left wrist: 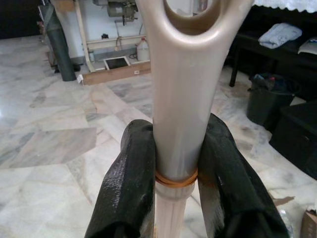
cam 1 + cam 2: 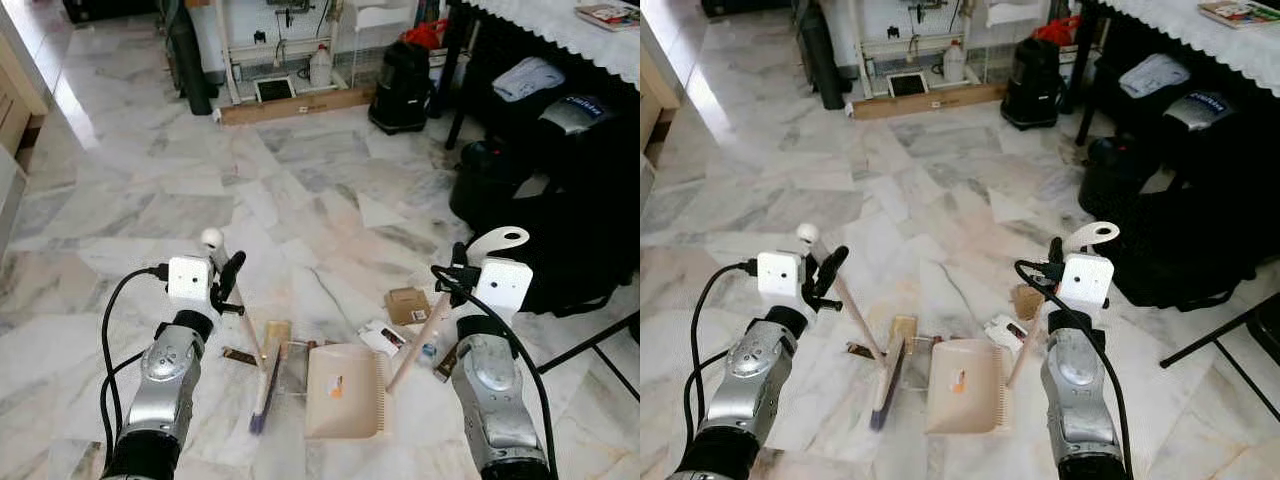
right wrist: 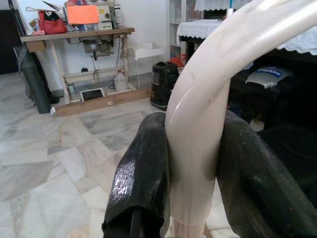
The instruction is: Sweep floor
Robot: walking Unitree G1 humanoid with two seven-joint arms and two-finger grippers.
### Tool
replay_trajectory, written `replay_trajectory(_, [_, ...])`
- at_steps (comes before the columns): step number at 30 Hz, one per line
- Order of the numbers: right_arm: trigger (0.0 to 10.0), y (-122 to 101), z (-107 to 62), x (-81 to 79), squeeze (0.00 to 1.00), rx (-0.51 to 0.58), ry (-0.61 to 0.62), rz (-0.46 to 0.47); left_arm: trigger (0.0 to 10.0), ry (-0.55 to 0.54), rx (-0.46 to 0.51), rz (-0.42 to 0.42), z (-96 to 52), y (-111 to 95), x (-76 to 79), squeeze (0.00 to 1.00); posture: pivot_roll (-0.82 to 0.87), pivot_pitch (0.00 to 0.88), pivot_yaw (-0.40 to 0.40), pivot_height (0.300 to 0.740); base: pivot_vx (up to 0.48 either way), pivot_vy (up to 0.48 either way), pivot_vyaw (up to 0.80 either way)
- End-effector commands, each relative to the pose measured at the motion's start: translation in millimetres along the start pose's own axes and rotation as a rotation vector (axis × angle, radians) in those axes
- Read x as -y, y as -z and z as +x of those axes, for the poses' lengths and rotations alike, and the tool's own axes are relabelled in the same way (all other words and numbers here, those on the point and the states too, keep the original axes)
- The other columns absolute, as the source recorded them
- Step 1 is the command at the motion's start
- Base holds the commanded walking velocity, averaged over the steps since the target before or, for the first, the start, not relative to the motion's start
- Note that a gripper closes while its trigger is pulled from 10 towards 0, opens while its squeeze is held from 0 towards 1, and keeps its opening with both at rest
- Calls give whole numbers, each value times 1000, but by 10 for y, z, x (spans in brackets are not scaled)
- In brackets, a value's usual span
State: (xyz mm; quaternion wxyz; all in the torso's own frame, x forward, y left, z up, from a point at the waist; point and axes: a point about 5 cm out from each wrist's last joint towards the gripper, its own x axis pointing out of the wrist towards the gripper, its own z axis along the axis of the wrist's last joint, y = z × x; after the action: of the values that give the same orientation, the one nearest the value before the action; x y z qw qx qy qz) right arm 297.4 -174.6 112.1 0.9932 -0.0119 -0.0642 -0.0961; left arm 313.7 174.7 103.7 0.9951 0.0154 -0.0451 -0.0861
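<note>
My left gripper (image 2: 228,280) is shut on the pale handle (image 1: 190,74) of a long hand broom, close to its rounded top end. The broom's brush head (image 2: 268,385) rests on the marble floor just left of a beige dustpan (image 2: 345,392). My right gripper (image 2: 455,275) is shut on the dustpan's long cream handle (image 3: 208,99), below its looped top. The pan lies flat on the floor between my arms. Litter lies behind the pan: a small cardboard box (image 2: 407,305), a white wrapper (image 2: 383,338), a small packet (image 2: 432,350) and a brown scrap (image 2: 238,356).
Black bags (image 2: 560,200) and a table with a lace cloth (image 2: 560,30) crowd the right side, with a black metal leg (image 2: 590,345) low by my right arm. A black bin (image 2: 400,85), a wooden plank (image 2: 295,105) and a dark roll (image 2: 190,60) line the far wall.
</note>
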Motion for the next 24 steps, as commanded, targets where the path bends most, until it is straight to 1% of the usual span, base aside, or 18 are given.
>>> replay_trajectory(1, [10000,-105,24,22,0,48,10,6,10000,20,4,9,55,-39,3,0,-20,90,12,740,0,0,0])
replay_trajectory(4, [10000,-110,25,26,0,50,13,4,10000,24,-7,4,60,-12,0,0,-21,92,12,740,0,0,0])
replay_trajectory(6, [10000,-165,25,57,0,89,36,-5,10000,20,-17,-2,85,21,-8,0,-21,93,12,740,0,0,0])
replay_trajectory(7, [10000,-165,25,57,0,89,36,-5,10000,20,-17,-2,85,21,-8,0,-21,93,12,740,0,0,0])
replay_trajectory(8, [10000,-231,23,66,0,138,37,-23,10000,9,-3,-9,99,8,-14,0,-22,94,13,740,0,0,0])
replay_trajectory(10, [10000,-312,20,70,0,190,43,-37,10000,-4,11,-9,120,-5,-17,0,-24,95,14,740,0,0,0])
replay_trajectory(14, [10000,-367,15,89,0,223,73,-47,10000,-11,21,-10,151,1,3,0,-25,97,14,740,0,0,0])
replay_trajectory(20, [10000,-327,5,114,0,196,86,-63,10000,12,6,-15,205,63,56,0,-33,100,14,740,0,0,0])
replay_trajectory(22, [10000,-292,-13,124,0,178,89,-73,10000,6,-2,-45,237,88,73,0,-33,100,14,740,0,0,0])
replay_trajectory(24, [10000,-262,-30,126,0,160,87,-79,10000,1,-22,-50,263,120,73,0,-44,102,15,740,0,0,0])
